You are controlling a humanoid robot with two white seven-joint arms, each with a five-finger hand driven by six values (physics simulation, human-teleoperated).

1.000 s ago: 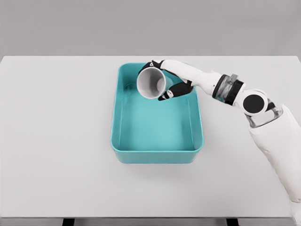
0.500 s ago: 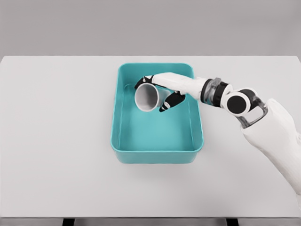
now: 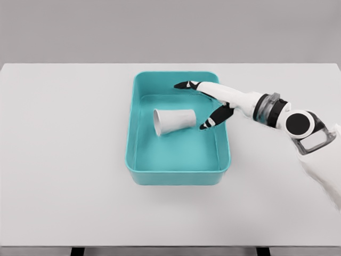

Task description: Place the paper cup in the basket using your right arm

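Observation:
The white paper cup (image 3: 174, 121) lies on its side on the floor of the teal basket (image 3: 135, 160), its open mouth facing left. My right hand (image 3: 198, 105) hovers over the basket's right half, just right of the cup and apart from it. Its fingers (image 3: 187, 85) are spread and hold nothing, and the thumb points down and to the left. The right arm comes in from the picture's right edge. The left arm does not show.
The basket stands in the middle of a white table (image 3: 64, 160). The table's front edge runs along the bottom of the picture. Nothing else lies on it.
The right hand lowered the cup into the basket and let it go. The cup now lies on the basket floor, and the hand has drawn back to the right with its fingers spread.

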